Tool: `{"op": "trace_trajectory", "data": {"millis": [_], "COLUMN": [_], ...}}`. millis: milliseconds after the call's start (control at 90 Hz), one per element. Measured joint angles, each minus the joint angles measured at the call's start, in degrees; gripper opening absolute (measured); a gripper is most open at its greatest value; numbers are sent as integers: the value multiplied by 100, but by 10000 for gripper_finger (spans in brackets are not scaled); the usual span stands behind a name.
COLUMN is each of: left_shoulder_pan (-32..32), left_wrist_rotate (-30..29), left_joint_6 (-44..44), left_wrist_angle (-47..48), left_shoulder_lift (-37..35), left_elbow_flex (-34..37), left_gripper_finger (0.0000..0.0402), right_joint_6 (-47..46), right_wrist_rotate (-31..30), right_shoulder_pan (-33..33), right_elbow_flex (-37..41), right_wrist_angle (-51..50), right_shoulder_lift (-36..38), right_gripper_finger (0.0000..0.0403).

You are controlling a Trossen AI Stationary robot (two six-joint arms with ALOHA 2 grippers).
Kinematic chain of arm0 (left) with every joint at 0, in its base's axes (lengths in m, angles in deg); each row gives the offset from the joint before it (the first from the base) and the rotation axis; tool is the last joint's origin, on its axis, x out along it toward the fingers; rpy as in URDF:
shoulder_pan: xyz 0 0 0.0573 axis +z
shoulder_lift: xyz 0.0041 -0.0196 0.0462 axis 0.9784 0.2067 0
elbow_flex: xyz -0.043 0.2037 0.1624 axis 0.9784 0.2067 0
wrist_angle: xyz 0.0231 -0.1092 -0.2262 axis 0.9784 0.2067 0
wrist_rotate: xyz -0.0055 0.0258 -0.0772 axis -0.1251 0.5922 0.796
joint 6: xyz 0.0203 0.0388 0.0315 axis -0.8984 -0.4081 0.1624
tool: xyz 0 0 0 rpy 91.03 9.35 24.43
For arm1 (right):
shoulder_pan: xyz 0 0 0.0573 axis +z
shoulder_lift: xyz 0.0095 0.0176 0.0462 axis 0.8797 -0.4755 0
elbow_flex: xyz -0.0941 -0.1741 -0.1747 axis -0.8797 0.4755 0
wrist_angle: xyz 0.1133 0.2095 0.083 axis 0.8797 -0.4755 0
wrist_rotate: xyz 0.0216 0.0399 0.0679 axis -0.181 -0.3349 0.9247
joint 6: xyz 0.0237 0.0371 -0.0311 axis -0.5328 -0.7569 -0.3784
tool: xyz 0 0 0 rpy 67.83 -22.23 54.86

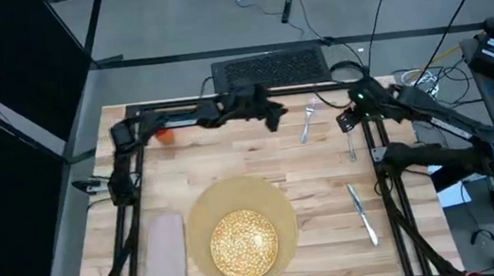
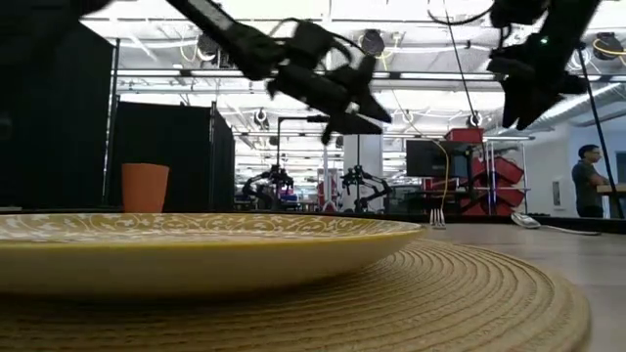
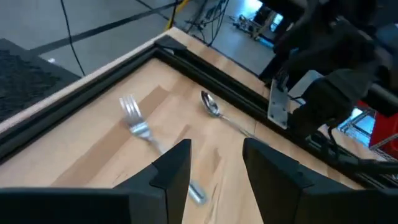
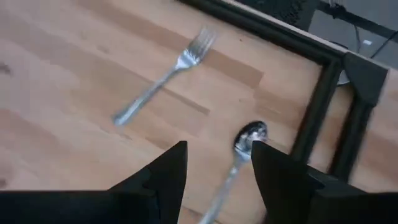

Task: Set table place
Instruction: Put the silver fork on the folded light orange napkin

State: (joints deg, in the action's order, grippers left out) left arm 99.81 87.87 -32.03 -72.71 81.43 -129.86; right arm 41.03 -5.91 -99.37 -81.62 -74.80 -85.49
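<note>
A gold-speckled plate [image 1: 244, 242] lies on the round tan mat [image 1: 202, 218] at the table's near middle, and a pinkish-grey napkin [image 1: 165, 249] lies flat to the mat's left. The orange cup [image 1: 166, 135] stands upright at the far left. The fork [image 1: 308, 121] and spoon [image 1: 351, 147] lie flat at the far right, the knife [image 1: 363, 213] nearer. My left gripper [image 1: 274, 118] hovers open just left of the fork [image 3: 140, 127]. My right gripper [image 1: 348, 120] hangs open above the spoon's bowl [image 4: 249, 134]. Neither touches anything.
A black rail frame [image 1: 225, 99] runs round the tabletop, close behind the fork and spoon. A keyboard [image 1: 269, 68] lies beyond the far edge. Bare planks [image 1: 230, 153] lie between the mat and the far rail. A person [image 2: 588, 181] stands far off in the room.
</note>
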Motion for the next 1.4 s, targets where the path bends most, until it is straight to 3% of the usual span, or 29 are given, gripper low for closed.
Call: {"op": "trace_trajectory", "data": {"millis": [222,356,644,856,1400], "left_shoulder_pan": [-311,-318,-313,-386,-759], "left_wrist_rotate": [-156,-517,-1076,-1095,-1111], "left_joint_6": [98,95,151,184,-304], "left_wrist_angle": [918,1465,1295,1046,1459], "left_shoulder_lift": [1269,1769,2126,2208,2501], "left_elbow_flex": [-1682,-2227,-2327,-2327,-2325], "left_gripper_finger": [136,136,136,136,136], "right_joint_6": [126,217,346,374,241], "right_wrist_rotate": [269,409,510,622,800], "right_shoulder_pan": [-2,-2,-1,-2,-2], "right_elbow_flex": [1180,1359,1357,1355,1352], "right_wrist_angle": [1340,1568,2372,2660,2641], "right_shoulder_lift": [559,475,463,462,459], "right_gripper_finger": [164,164,164,164,164]}}
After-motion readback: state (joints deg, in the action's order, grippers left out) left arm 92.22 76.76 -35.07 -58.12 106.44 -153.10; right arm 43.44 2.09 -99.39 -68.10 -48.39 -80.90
